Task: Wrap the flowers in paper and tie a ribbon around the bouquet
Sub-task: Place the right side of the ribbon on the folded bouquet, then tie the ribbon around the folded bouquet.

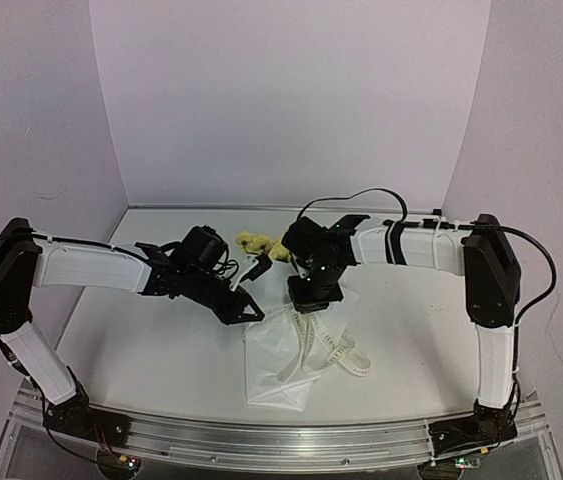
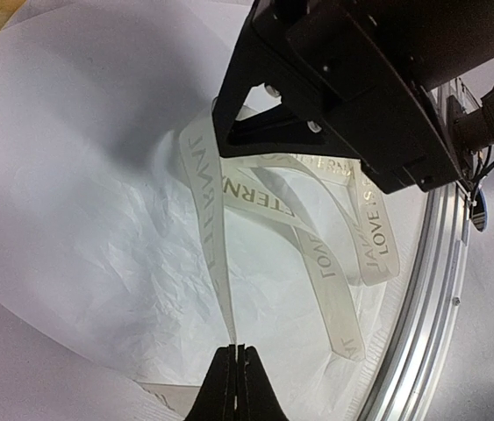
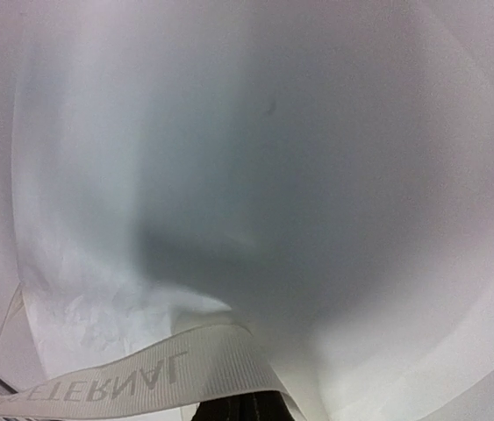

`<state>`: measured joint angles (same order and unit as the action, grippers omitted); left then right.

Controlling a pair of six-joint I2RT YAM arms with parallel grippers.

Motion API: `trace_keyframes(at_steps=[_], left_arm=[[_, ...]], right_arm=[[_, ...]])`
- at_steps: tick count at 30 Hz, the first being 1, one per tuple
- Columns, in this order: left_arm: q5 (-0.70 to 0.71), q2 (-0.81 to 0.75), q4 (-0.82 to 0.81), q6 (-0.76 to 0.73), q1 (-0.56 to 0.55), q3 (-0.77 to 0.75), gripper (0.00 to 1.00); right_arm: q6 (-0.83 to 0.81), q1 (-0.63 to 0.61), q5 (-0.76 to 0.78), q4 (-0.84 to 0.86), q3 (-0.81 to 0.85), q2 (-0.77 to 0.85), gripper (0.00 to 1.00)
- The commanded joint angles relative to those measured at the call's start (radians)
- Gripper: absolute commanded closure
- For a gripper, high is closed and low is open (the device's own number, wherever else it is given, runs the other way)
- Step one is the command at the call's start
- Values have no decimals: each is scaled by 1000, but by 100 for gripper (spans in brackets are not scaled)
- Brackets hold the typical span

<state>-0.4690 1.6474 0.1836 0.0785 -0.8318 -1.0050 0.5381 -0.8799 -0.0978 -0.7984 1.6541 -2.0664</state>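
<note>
Inspecting the table [image 1: 151, 345], I am counting two arms, two grippers, one bunch of flowers and one sheet of paper. The ribbon is crossing itself in several runs, so I cannot tell whether it is one piece or more.

The left gripper [image 1: 251, 312] is reaching in from the left, just beside the far left corner of the paper [image 2: 80, 219]. In its wrist view the two fingers are pressing together with no gap, pinching a single run of the ribbon [image 2: 264, 203] at their very tips. That run is rising from the left tips toward the right gripper.

The right gripper [image 1: 311, 303] is hanging over the far part of the paper, pointing down. Its fingers are likewise closing fully, and a printed run of ribbon is passing across their tips in its wrist view, so it is reading as clamped on the ribbon.

The paper is lying crumpled at the middle of the table, between the two arm bases and nearer the front rail [image 1: 291, 440]. The remaining ribbon runs are lying flat on the paper toward its right side, with grey lettering showing.

The flowers [image 1: 257, 242] are lying at the far end of the paper, just behind both grippers, with only pale yellow blooms showing. The stems are hiding from every view.
</note>
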Motion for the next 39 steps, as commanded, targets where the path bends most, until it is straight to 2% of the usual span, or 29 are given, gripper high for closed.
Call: trace_keyframes(at_steps=[1, 4, 6, 12, 17, 22, 28, 39], left_arm=[[-14, -14, -9, -8, 2, -13, 100], [-18, -12, -14, -6, 2, -16, 100], [-26, -8, -15, -6, 2, -18, 100], [-45, 15, -13, -5, 2, -28, 100], [-44, 14, -15, -8, 2, -28, 100], [-46, 18, -19, -10, 2, -29, 100], [-44, 16, -23, -9, 2, -25, 100], [-30, 6, -27, -6, 2, -17, 100]], right_arm=[[-18, -4, 15, 47, -1, 86, 100], [-41, -19, 17, 18, -19, 100, 100], [-55, -24, 33, -5, -56, 116, 96], [-67, -26, 42, -50, -121, 181, 64], [-93, -47, 47, -114, -111, 242, 55], [-64, -86, 33, -139, -106, 265, 55], [13, -97, -23, -115, -71, 170, 64], [114, -97, -61, -62, -34, 47, 71]])
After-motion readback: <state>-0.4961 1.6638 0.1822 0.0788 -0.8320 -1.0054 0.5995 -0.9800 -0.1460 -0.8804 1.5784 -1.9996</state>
